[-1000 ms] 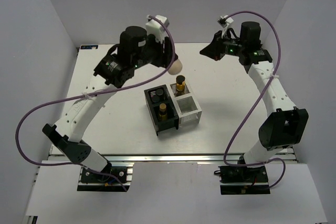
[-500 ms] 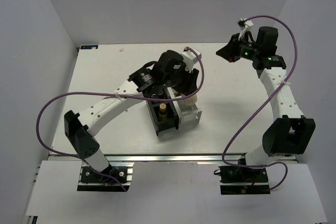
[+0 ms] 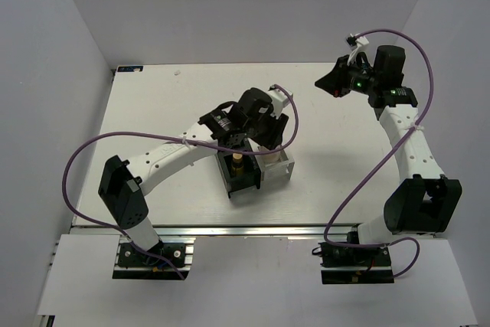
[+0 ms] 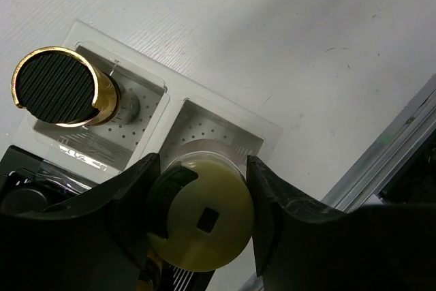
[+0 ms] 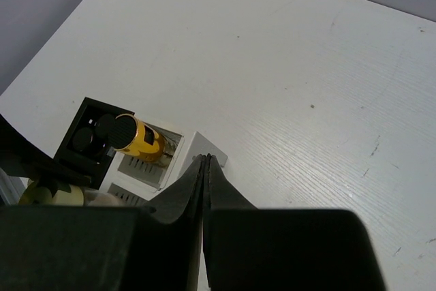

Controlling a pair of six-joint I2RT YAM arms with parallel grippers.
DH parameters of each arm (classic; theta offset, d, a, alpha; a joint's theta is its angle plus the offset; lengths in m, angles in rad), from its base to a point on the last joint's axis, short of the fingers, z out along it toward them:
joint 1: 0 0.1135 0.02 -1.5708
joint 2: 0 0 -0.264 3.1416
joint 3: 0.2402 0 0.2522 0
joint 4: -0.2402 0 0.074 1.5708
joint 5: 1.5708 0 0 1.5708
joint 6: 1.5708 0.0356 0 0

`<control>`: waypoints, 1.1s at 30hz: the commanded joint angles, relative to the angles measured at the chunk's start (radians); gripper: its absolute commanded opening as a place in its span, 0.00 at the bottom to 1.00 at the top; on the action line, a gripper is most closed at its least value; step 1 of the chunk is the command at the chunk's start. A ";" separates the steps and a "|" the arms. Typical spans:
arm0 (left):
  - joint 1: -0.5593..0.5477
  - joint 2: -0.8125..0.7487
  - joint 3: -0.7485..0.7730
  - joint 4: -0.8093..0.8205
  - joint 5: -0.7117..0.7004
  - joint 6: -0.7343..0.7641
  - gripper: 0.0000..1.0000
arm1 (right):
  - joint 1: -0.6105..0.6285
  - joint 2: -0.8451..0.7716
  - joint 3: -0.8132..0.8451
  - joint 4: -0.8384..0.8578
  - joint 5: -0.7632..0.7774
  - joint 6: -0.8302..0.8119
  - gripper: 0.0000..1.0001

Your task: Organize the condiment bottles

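Observation:
My left gripper [image 3: 266, 140] is shut on the cream-white bottle by its pale yellow cap [image 4: 204, 219]. It holds the bottle upright at the near cell of the white organizer [image 3: 285, 166]; I cannot tell if it rests on the bottom. The amber-yellow bottle [image 4: 63, 88] with a black cap stands in the neighbouring white cell and also shows in the right wrist view [image 5: 136, 138]. A dark bottle [image 3: 238, 161] stands in the black organizer [image 3: 243, 181], and two black caps [image 5: 92, 134] show there. My right gripper [image 3: 328, 84] is shut and empty, raised over the far right of the table.
The two organizers stand side by side at the table's middle. The table's front rail [image 4: 402, 127] runs close to the right of the white organizer in the left wrist view. Purple cables loop off both arms.
My left arm has moved a short way over to the white organizer with the cream-white bottle and lowered it. My right arm has drawn back a little to the right.

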 commanded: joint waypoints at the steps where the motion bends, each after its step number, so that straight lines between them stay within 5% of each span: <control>1: -0.015 -0.016 -0.015 0.079 -0.045 0.009 0.00 | -0.005 -0.027 -0.003 0.020 -0.001 0.004 0.00; 15: -0.041 0.049 -0.064 0.165 -0.119 0.022 0.02 | -0.006 -0.040 -0.040 0.021 -0.012 -0.008 0.00; 22: -0.053 0.041 -0.096 0.165 -0.131 0.018 0.58 | -0.005 -0.041 -0.049 0.017 -0.013 -0.012 0.06; 29: -0.059 0.004 -0.110 0.162 -0.127 0.004 0.84 | -0.005 -0.036 -0.052 0.011 -0.022 -0.016 0.13; 33: -0.065 -0.026 -0.080 0.154 -0.117 -0.013 0.88 | -0.005 -0.040 -0.046 -0.002 -0.044 -0.041 0.25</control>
